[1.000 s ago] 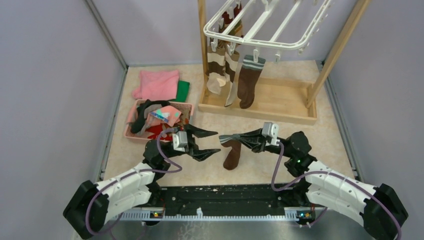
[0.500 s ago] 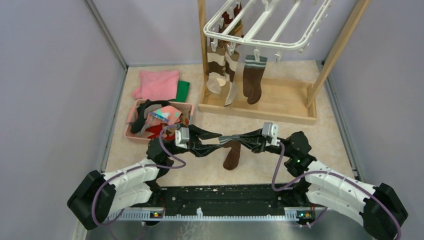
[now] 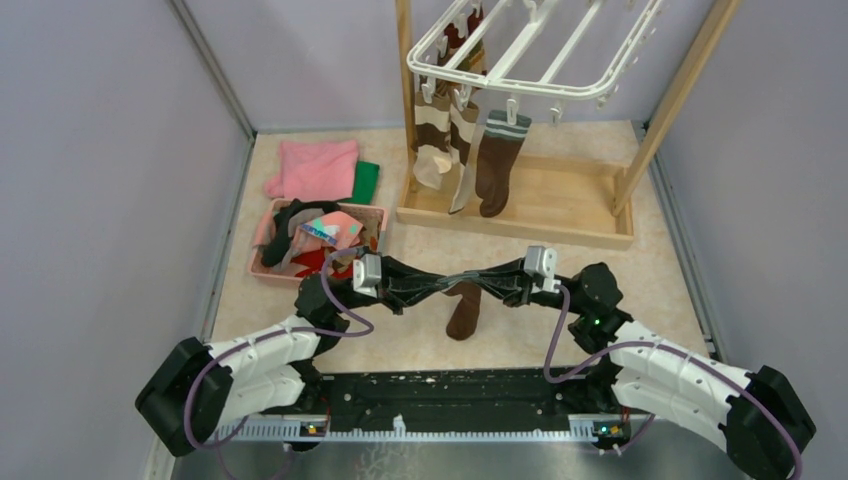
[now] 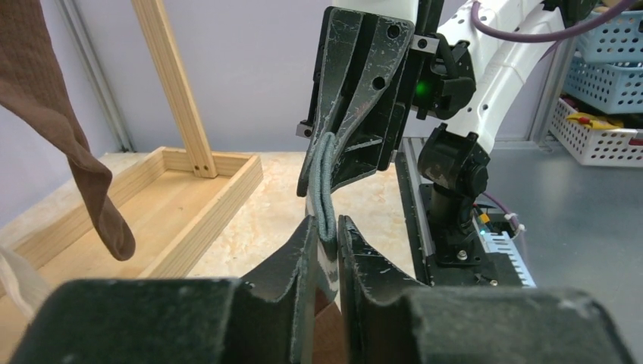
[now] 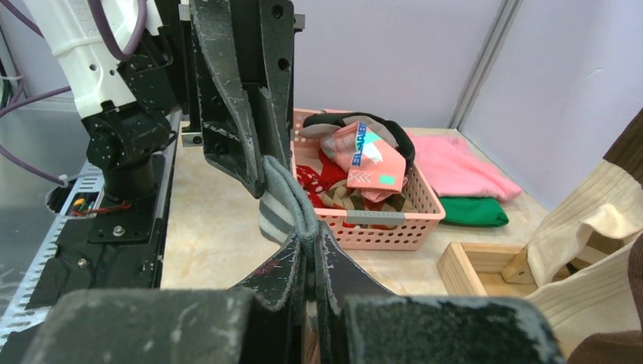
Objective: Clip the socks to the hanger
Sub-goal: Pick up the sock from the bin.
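Observation:
A dark brown sock point(image 3: 464, 312) with a grey striped cuff point(image 4: 327, 182) hangs between my two grippers, above the floor. My left gripper point(image 3: 438, 288) is shut on one end of the cuff point(image 5: 286, 193). My right gripper point(image 3: 472, 284) is shut on the other end. In the left wrist view my left gripper point(image 4: 327, 230) pinches the cuff edge, with the right gripper's fingers point(image 4: 356, 114) just beyond. My right gripper point(image 5: 312, 236) shows the same grip in its wrist view. The white hanger point(image 3: 530, 55) is at the top, with two striped socks point(image 3: 436, 140) and a dark brown sock point(image 3: 495, 165) clipped beneath.
A pink basket point(image 3: 258, 250) holding several more socks point(image 5: 364, 155) stands left of my left gripper. A folded pink cloth point(image 3: 312, 168) and a green cloth point(image 3: 366, 182) lie behind it. The wooden frame's base point(image 3: 540, 215) and posts point(image 3: 405, 90) stand under the hanger.
My left gripper has moved right to the hanging sock and shut on its cuff. The right gripper has held still with the sock. The clipped dark sock has swung slightly.

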Robot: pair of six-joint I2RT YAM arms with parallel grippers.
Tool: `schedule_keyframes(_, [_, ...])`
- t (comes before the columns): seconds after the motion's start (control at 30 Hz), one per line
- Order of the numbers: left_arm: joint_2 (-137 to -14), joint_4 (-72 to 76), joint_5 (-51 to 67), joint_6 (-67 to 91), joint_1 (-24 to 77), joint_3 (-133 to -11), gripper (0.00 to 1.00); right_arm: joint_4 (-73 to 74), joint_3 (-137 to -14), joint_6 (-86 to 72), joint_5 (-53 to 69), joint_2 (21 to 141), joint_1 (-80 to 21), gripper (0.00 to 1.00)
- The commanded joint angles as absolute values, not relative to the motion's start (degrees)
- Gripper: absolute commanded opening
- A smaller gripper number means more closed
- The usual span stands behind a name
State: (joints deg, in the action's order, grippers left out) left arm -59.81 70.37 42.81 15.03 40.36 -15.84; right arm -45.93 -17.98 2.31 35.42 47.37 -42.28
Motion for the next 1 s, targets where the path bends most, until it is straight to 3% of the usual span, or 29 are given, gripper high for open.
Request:
schedule_keyframes(0.0, [-60.3, 74.4, 44.3, 15.0, 40.7, -17.8, 0.14, -49.3, -19.3, 1.7, 36.6, 47.4, -43.0, 0.00])
schedule_keyframes(0.1, [-60.3, 74.3, 44.8, 15.1, 40.7, -17.8, 0.00, -49.2, -19.6, 1.6, 36.6, 47.4, -42.9, 0.00])
schedule_keyframes(0.3, [-58.7, 73.9, 42.9, 14.8, 40.7, -16.9, 0.00, -49.5, -19.5, 1.3, 36.7, 47.3, -42.9, 0.00])
schedule_keyframes(0.33, [-58.5, 73.7, 42.4, 14.9, 40.7, -16.7, 0.01, -49.5, -19.5, 1.2, 36.7, 47.4, -42.9, 0.00])
schedule_keyframes(0.43, [-58.3, 74.0, 40.5, 15.2, 40.7, -15.8, 0.33, -49.7, -19.6, 1.1, 36.8, 47.4, -43.0, 0.00])
schedule_keyframes(0.5, [-58.6, 74.8, 40.5, 15.1, 40.7, -15.4, 0.40, -50.2, -19.6, 0.8, 36.9, 47.5, -43.0, 0.00])
schedule_keyframes(0.97, [-65.1, 90.4, 39.7, 21.8, 40.7, -14.6, 0.41, -67.3, -18.8, -11.0, 36.9, 53.1, -43.0, 0.00])
